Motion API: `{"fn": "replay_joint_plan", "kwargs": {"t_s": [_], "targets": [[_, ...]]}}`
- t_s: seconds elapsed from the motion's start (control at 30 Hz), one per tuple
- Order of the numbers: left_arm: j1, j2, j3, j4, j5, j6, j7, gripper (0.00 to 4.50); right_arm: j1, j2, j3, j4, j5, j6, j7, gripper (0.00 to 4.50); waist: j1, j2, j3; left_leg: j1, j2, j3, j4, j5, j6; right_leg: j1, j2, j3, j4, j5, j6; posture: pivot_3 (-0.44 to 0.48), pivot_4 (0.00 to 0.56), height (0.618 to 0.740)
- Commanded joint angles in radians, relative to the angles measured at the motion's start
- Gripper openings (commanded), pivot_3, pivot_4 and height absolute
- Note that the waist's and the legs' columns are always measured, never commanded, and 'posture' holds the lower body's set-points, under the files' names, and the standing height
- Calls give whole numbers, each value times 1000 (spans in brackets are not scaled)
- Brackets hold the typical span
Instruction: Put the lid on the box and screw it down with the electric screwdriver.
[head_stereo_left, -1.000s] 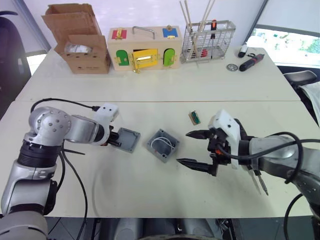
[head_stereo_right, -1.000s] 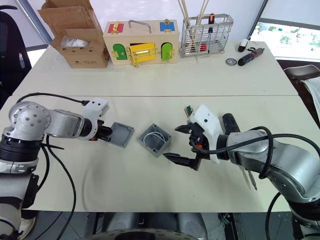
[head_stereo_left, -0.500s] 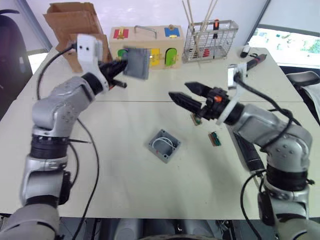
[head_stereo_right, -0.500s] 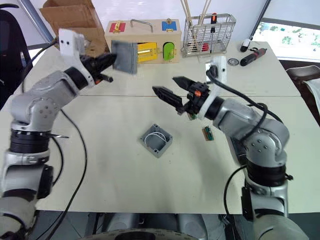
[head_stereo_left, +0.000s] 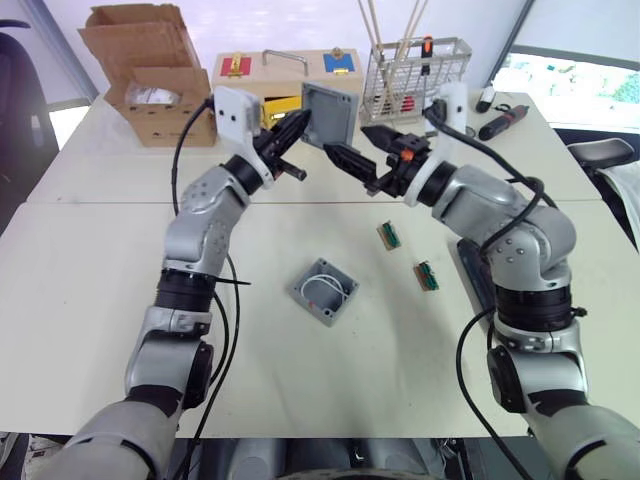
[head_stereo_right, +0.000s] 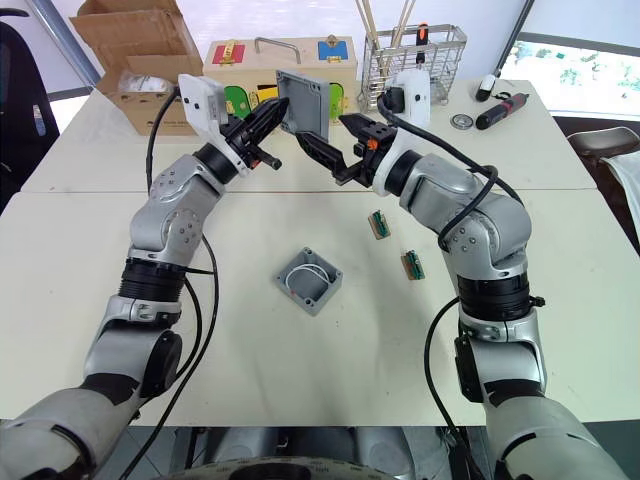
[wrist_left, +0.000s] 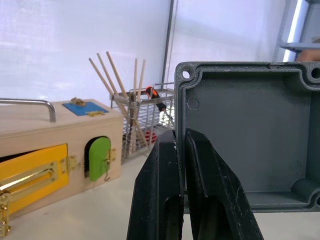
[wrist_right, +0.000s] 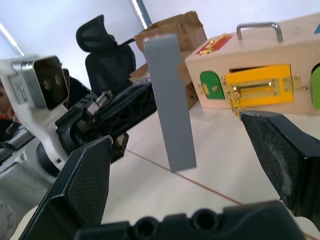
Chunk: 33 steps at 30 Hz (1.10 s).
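Your left pincer (head_stereo_left: 298, 127) is clamped on one edge of the lid (head_stereo_left: 330, 115), holding it upright in the air above the far half of the tabletop (head_stereo_left: 100, 300). In the left wrist view both fingers (wrist_left: 162, 200) press together on the lid's rim, the hollow inner face with its corner screw holes turned to that camera.

Your right pincer (head_stereo_left: 352, 150) hangs spread wide just beside the lid, one finger under its lower edge, not touching it.

Behind the lid stand the wooden latch box (head_stereo_left: 270, 75) and the wire basket (head_stereo_left: 415, 80) of sticks, with the cardboard box (head_stereo_left: 155, 80) off to your left.

The box (head_stereo_left: 326, 291) sits open on the tabletop below and nearer you, a white wire coiled inside. Two small green parts (head_stereo_left: 388, 236) lie to its right. The electric screwdriver (head_stereo_left: 502, 122) lies just right of them, partly hidden by your right arm.
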Motion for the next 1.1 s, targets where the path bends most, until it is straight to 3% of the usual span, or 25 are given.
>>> {"fn": "replay_joint_plan", "kwargs": {"t_s": [0.03,0.3,0.4,0.6,0.73,1.0,1.1], "targets": [[-4,-7,23,-62,11,-21,-13,49,-31,19,-51,-17,13,10,-9,4500,0,0,0,0,0,0,0,0,0,0,0,0,0,0,0,0,150,740],[-1,-15,28,-63,28,-20,-33,49,-43,31,-87,-20,16,45,-13,4500,0,0,0,0,0,0,0,0,0,0,0,0,0,0,0,0,150,740],[1,-18,27,-64,35,-22,-39,0,-44,39,-94,-23,15,51,-14,3792,0,0,0,0,0,0,0,0,0,0,0,0,0,0,0,0,150,740],[12,-25,27,-77,42,-17,-45,0,-43,52,-97,-38,21,59,-11,1966,0,0,0,0,0,0,0,0,0,0,0,0,0,0,0,0,150,740],[12,-22,29,-73,51,-18,-45,0,-43,50,-98,-45,22,66,-11,185,0,0,0,0,0,0,0,0,0,0,0,0,0,0,0,0,150,740],[15,-12,37,-70,48,-1,-70,0,-34,46,-102,-67,29,92,-19,170,0,0,0,0,0,0,0,0,0,0,0,0,0,0,0,0,150,740],[19,7,60,-77,-6,49,-119,1046,-20,38,-90,-88,3,76,-17,170,-1,0,0,0,0,0,-1,0,0,0,0,0,0,0,0,0,150,740]]}}
